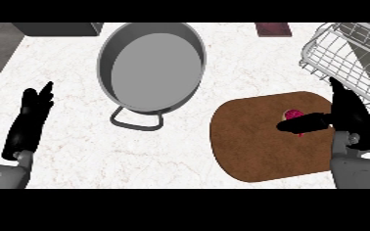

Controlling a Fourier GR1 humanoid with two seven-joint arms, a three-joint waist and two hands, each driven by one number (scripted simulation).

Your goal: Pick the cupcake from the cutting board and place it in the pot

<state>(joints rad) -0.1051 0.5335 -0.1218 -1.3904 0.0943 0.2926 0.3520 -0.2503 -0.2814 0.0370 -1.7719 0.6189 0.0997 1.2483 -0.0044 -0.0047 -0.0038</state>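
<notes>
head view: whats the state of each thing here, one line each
pot: upright on the counter, nothing in it
cupcake: on the cutting board, partly hidden by the right hand
cutting board: flat on the counter
wire rack: at the right edge, contents unclear
right hand: open, fingers over the cupcake
left hand: open, resting at left

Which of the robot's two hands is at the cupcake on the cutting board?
The right hand: it reaches over the brown cutting board with the pink cupcake at its fingers. The left hand rests open, far off.

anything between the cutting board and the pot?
Head view: only bare counter separates the cutting board from the pot.
</notes>
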